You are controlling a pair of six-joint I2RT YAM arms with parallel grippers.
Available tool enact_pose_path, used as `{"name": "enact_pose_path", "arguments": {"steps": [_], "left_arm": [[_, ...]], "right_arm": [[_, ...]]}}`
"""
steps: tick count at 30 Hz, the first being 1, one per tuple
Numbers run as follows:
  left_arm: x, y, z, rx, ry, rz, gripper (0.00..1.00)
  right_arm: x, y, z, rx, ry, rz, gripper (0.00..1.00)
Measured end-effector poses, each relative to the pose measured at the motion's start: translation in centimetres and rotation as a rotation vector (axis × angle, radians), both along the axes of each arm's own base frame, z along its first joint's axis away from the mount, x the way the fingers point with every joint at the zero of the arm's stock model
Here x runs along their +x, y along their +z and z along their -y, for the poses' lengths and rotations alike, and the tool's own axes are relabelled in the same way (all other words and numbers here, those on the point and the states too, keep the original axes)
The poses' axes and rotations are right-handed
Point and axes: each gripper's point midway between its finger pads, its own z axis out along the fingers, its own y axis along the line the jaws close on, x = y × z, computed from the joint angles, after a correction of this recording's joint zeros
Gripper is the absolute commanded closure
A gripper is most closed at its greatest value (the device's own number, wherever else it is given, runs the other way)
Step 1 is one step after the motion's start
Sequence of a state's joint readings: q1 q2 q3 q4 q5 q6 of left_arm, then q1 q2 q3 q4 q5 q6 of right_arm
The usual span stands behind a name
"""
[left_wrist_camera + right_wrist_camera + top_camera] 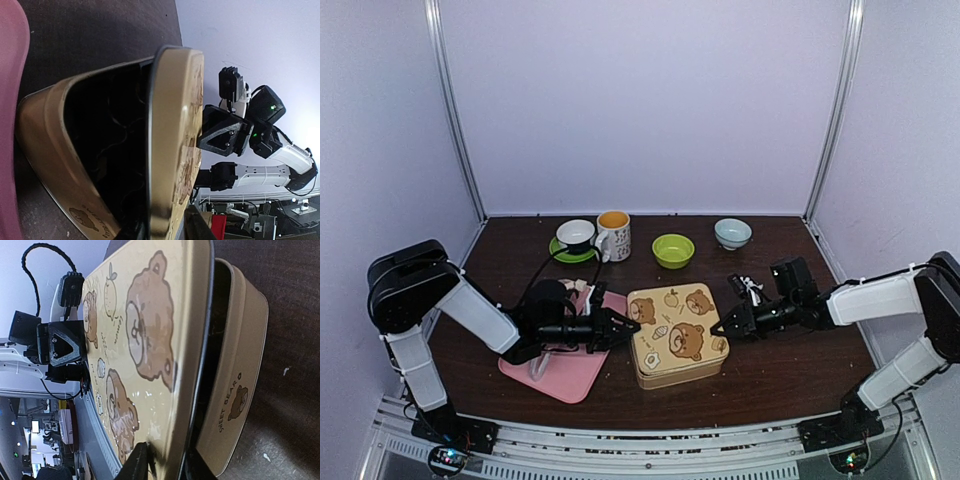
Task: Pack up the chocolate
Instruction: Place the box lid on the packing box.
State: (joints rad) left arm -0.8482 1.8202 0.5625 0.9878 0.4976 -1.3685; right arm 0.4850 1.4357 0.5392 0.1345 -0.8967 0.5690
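Observation:
The gold tin lid with cartoon bears hangs just above its base, with a dark gap under it. My left gripper is shut on the lid's left rim, and my right gripper is shut on its right rim. In the left wrist view the lid runs down between my fingers, and the base gapes open below. The right wrist view shows the lid pinched at the bottom by my gripper, above the base. A few small pale chocolate pieces peep out behind my left wrist.
A pink tray lies under my left arm with a clear, curved object on it. Along the back stand a white cup on a green saucer, a patterned mug, a green bowl and a pale blue bowl.

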Motion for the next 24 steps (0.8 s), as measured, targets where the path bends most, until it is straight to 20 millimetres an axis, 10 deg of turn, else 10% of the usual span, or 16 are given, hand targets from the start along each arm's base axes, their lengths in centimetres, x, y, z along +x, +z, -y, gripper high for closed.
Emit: {"name": "enact_pose_path", "arguments": {"steps": [24], "left_arm": [[-1.1,-0.8,-0.7,0.047,0.026,-0.043,0.71]], "right_arm": [[-0.9,-2.5,1.7,-0.229,0.027,0.045,0.57]]}}
